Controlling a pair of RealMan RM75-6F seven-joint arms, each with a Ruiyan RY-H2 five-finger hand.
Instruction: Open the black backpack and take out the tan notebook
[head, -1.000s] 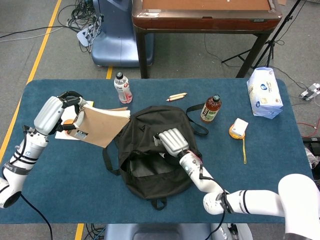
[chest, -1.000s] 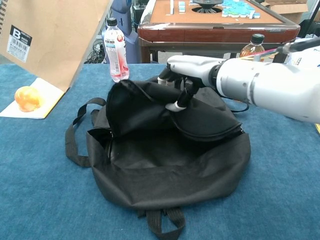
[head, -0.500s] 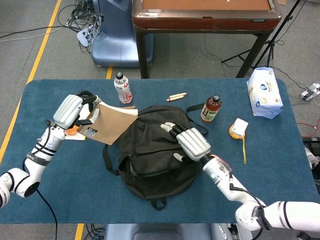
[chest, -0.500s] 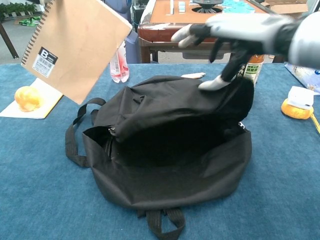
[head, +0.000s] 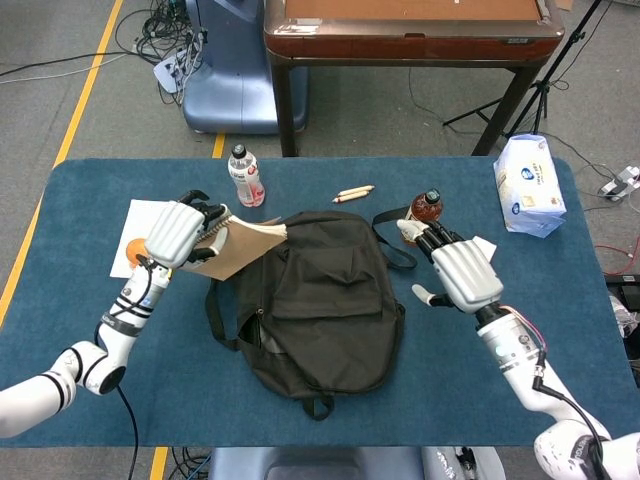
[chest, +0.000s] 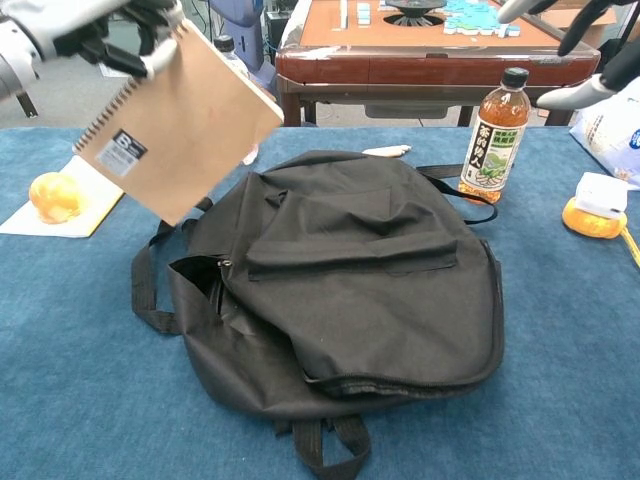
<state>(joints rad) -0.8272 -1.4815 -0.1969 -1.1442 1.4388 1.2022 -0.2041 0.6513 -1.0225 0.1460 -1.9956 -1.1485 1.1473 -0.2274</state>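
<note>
In the head view the left hand (head: 178, 232) grips the tan notebook (head: 243, 246) by its spiral-bound edge, holding it just beside the upper left of the black backpack (head: 318, 298), which lies slumped flat on the blue surface (head: 90, 210); the right hand (head: 458, 273) hovers to the backpack's right with fingers spread, holding nothing, close to the tea bottle (head: 424, 210). The notebook looks light and fairly stiff, its card cover bending only a little, so a grip along the wire spine seems sound, while the backpack is soft cloth that sags wherever it is not held. The chest view shows what the overhead one hides: the notebook (chest: 178, 120) hangs tilted clear above the surface, its barcode label facing out, and the backpack (chest: 340, 290) has a dark gap at its left side; the right hand (chest: 575, 45) is mostly cut off at the frame's top corner
</note>
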